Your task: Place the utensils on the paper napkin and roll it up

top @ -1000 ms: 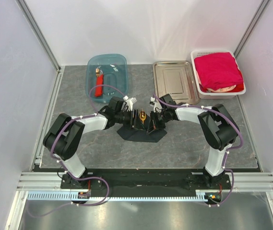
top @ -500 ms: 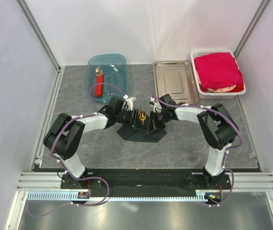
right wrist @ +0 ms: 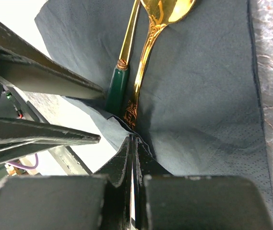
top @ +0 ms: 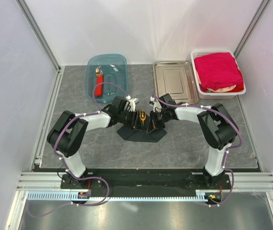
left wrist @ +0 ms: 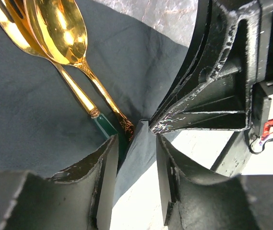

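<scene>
Two gold utensils lie side by side on the black paper napkin (top: 143, 134): a spoon (left wrist: 62, 31) and a green-handled piece (left wrist: 105, 130). From above only a gold glint of the utensils (top: 141, 115) shows between the two grippers. My right gripper (right wrist: 132, 141) is shut on a lifted edge of the napkin (right wrist: 203, 96), just below the handles of the spoon (right wrist: 167, 9) and the green-handled piece (right wrist: 117, 86). My left gripper (left wrist: 135, 143) faces it, jaws apart, with the napkin's (left wrist: 30, 124) raised fold in the gap. The two grippers' tips nearly meet.
A blue tub (top: 119, 64) at the back left holds a rolled red napkin with gold utensils in it. A steel tray (top: 174, 79) sits at the back centre. A white basket (top: 196, 57) with a red cloth (top: 218, 71) stands at the back right.
My left arm has edged to the right toward the right gripper, and its jaws have narrowed slightly. The right gripper has held still, shut on the napkin.
</scene>
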Motion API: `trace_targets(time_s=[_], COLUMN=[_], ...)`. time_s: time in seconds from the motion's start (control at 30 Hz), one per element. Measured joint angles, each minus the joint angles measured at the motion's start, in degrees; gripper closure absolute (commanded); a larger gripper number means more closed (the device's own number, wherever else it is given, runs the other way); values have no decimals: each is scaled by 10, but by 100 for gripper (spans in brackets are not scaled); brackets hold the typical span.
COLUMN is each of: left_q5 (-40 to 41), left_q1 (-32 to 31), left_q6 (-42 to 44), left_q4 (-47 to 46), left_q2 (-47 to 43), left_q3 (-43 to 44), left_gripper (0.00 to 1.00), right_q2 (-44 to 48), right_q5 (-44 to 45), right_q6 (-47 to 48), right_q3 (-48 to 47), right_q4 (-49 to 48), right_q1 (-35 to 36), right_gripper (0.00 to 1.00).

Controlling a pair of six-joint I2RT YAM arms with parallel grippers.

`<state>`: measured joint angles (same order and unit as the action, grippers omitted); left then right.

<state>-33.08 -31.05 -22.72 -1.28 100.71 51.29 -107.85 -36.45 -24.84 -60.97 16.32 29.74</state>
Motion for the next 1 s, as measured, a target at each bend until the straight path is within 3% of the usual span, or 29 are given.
trace_targets(time_s=[0.13, 0.27, 0.33, 0.9, 1.0], left_q5=[0, 1, 5, 46, 46], left_q1=[-3, -3, -3, -3, -3], left_q6=[2, 5, 6, 7, 7], left_q4=[4, 5, 5, 9, 9], left_q2=[0, 0, 0, 7, 7], left_q3=[0, 0, 1, 1, 1], left_gripper=[71, 93, 98, 98, 94], right_q2=[0, 0, 0, 13, 11], right_q5=[-2, -2, -3, -14, -12], right_q6=[0, 0, 0, -6, -4], right_q3=[0, 0, 0, 18, 22], right_q4=[0, 0, 0, 0, 1], right_q1=[0, 0, 0, 0, 0], right_gripper=[100, 99, 99, 99, 100])
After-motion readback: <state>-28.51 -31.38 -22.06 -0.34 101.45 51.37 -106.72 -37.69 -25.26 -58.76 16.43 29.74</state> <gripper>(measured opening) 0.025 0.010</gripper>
